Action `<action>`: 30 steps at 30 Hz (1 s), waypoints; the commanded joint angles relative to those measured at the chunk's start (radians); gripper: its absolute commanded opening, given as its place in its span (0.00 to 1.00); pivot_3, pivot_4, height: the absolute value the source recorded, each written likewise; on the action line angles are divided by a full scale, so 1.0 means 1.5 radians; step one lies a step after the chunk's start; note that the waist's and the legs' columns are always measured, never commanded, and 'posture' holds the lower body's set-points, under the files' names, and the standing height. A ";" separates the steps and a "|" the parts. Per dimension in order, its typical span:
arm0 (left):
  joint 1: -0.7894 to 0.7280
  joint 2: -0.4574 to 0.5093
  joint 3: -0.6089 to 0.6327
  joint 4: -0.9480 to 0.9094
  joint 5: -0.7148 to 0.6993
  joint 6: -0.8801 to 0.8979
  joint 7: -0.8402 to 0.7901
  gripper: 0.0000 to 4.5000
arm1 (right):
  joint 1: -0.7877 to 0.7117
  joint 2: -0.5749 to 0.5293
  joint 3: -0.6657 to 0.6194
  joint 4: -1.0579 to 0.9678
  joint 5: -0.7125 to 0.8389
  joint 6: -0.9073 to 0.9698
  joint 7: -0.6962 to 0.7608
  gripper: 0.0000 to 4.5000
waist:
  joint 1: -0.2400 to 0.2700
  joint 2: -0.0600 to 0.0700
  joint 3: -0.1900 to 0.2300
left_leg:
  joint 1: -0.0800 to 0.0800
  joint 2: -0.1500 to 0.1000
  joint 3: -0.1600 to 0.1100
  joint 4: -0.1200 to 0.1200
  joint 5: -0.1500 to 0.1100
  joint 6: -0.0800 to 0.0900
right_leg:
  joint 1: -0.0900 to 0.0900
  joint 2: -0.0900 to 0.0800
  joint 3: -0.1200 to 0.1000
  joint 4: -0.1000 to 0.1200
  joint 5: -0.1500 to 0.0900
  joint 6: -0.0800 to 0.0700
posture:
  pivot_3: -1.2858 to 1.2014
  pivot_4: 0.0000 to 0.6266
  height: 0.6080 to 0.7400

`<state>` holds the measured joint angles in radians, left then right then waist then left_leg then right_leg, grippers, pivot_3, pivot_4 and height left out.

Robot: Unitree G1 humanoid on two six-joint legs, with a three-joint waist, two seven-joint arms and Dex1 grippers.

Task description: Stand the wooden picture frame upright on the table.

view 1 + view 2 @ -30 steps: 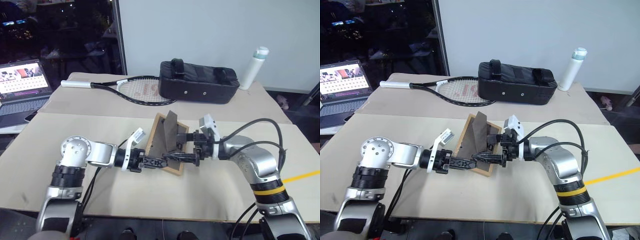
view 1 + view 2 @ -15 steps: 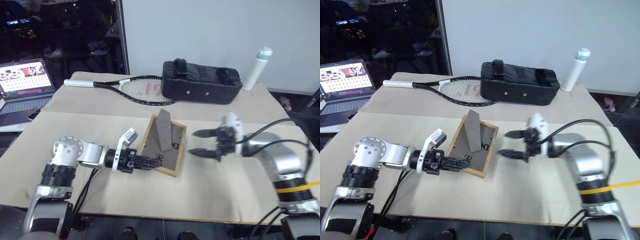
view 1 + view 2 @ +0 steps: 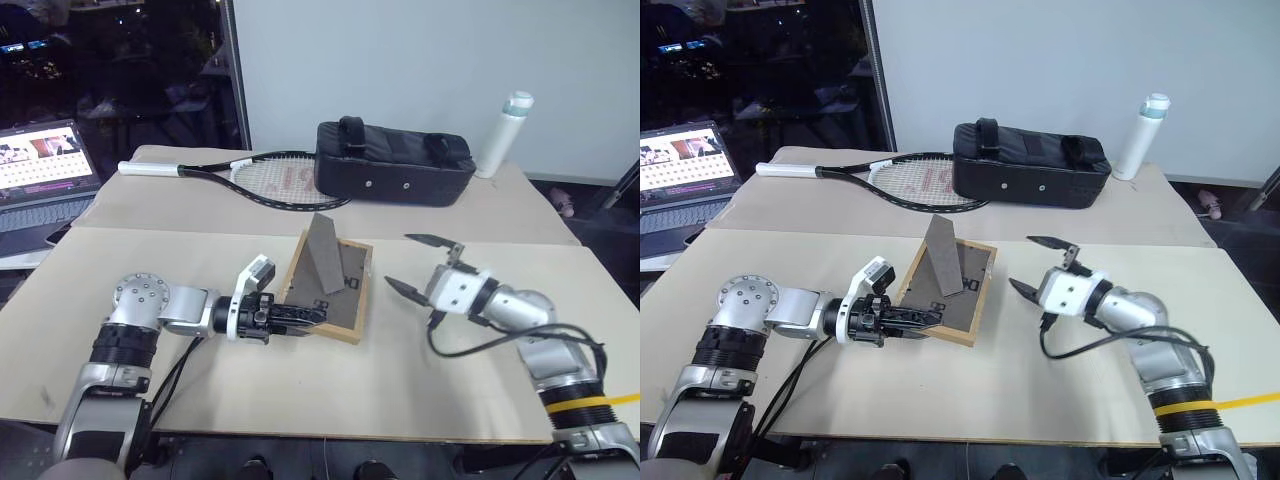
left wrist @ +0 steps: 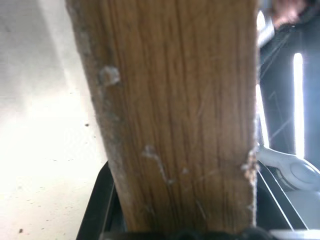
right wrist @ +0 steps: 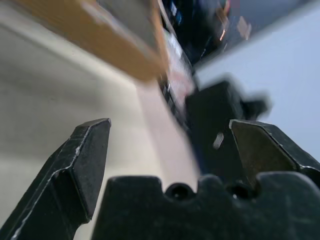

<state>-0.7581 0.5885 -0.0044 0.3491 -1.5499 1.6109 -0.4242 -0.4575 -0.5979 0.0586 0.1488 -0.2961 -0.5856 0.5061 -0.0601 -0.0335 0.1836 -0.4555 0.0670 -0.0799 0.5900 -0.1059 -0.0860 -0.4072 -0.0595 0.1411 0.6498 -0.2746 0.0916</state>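
Note:
The wooden picture frame [image 3: 335,290] lies tilted, back side up, in the middle of the table [image 3: 420,370], its dark fold-out stand [image 3: 322,253] sticking up. My left gripper [image 3: 308,313] is shut on the frame's near edge; the left wrist view has the light-wood edge [image 4: 175,115] clamped between its fingers. A short way to the right of the frame, my right gripper [image 3: 418,264] hangs above the table, open, with nothing between its fingers [image 5: 82,165].
A black case [image 3: 393,164] and a tennis racket [image 3: 260,180] lie on the far part of the table. A white bottle [image 3: 503,133] stands at the far right. A laptop [image 3: 45,180] sits off the left side.
My right gripper has let go of the frame, pulled away to the right and rolled over, open. The left gripper keeps its hold on the frame's near edge.

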 commanded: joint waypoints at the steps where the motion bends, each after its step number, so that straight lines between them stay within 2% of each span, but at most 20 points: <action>1: -0.020 0.002 0.003 -0.008 -0.040 0.002 0.011 0.30 | -0.020 0.009 -0.008 -0.016 -0.037 -0.045 -0.073 0.99 | 0.001 0.000 0.000 | 0.000 0.000 0.000 0.000 0.000 0.000 | 0.000 0.000 0.000 0.000 0.000 0.000 | 0.52 0.24 0.85; 8: -0.030 0.005 -0.012 0.002 -0.085 0.002 0.033 0.30 | -0.047 0.014 0.036 -0.005 -0.157 -0.099 -0.152 0.99 | 0.001 0.000 0.000 | 0.000 0.000 0.000 0.000 0.000 0.000 | 0.001 0.000 0.000 0.000 0.001 -0.002 | 0.52 0.24 0.85; 12: -0.032 0.002 -0.017 0.001 -0.098 0.002 0.042 0.30 | -0.063 0.009 0.070 0.050 -0.228 -0.105 -0.192 0.99 | 0.001 0.000 0.000 | 0.001 0.000 0.000 0.000 0.000 0.000 | 0.001 0.000 0.000 0.000 0.001 -0.002 | 0.52 0.24 0.85; 24: -0.025 0.003 -0.016 -0.017 -0.110 0.002 0.059 0.30 | -0.100 -0.011 0.085 0.116 -0.237 -0.124 -0.276 0.99 | -0.001 0.000 0.000 | 0.002 0.000 0.000 0.000 0.000 0.000 | 0.002 0.000 0.000 0.001 0.002 -0.004 | 0.52 0.24 0.85; 27: -0.011 0.004 -0.029 -0.045 -0.138 0.002 0.049 0.30 | -0.102 -0.008 0.084 0.107 -0.223 -0.124 -0.277 0.85 | -0.001 0.000 0.000 | 0.002 0.000 0.000 0.000 0.000 0.000 | 0.002 0.000 0.000 0.001 0.002 -0.004 | 0.52 0.24 0.85; 30: 0.004 0.009 -0.036 -0.075 -0.149 0.000 0.050 0.30 | -0.098 -0.005 0.086 0.099 -0.211 -0.124 -0.273 0.63 | -0.001 0.000 0.000 | 0.002 0.000 0.000 0.000 0.000 0.000 | 0.002 0.000 0.000 0.001 0.002 -0.004 | 0.52 0.24 0.85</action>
<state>-0.7549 0.5957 -0.0646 0.2838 -1.7237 1.6107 -0.3294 -0.5860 -0.6020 0.2063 0.3277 -0.6448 -0.7604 0.1121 -0.0620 -0.0335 0.1836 -0.4528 0.0668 -0.0807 0.5905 -0.1055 -0.0858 -0.4040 -0.0596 0.1411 0.6516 -0.2711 0.0857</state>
